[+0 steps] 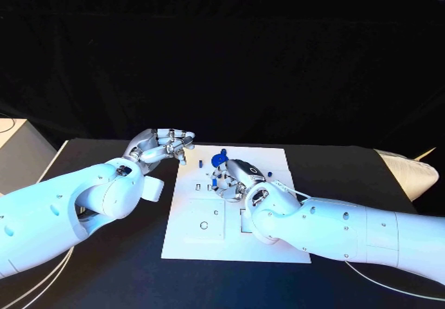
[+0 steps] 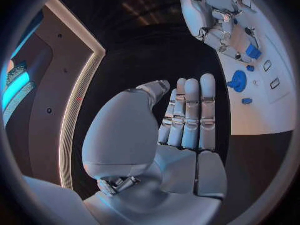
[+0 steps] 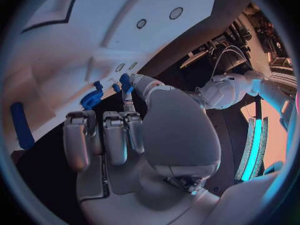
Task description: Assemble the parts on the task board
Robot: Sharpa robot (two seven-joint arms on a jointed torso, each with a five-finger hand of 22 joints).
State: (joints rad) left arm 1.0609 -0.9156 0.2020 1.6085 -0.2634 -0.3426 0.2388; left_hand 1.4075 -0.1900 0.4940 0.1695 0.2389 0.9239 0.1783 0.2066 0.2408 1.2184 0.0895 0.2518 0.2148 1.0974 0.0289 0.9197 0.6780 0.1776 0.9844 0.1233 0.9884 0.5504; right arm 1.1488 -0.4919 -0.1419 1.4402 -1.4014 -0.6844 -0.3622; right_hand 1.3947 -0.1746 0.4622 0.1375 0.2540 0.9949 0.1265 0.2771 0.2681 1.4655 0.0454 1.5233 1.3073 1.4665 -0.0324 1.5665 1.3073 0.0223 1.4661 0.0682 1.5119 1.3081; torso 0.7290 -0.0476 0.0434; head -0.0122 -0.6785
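Observation:
The white task board (image 1: pixel 232 219) lies in the middle of the black table. A round blue part (image 1: pixel 220 158) stands near its far edge, with a small blue part (image 1: pixel 202 164) beside it. My right hand (image 1: pixel 237 177) hovers over the board's far half and pinches a small blue part (image 3: pixel 125 81) at its fingertips; the same part (image 2: pixel 253 51) shows in the left wrist view. A toothed blue part (image 3: pixel 92 96) sits just beyond those fingertips. My left hand (image 1: pixel 165 147) hangs at the board's far left corner, fingers straight and holding nothing (image 2: pixel 187 115).
A long blue piece (image 3: pixel 22 125) lies on the board away from the right hand. Several slots and holes (image 1: pixel 205 225) mark the board's near half. A pale object (image 1: pixel 408 170) sits at the table's right edge, and a grey box (image 1: pixel 18 154) stands at the left.

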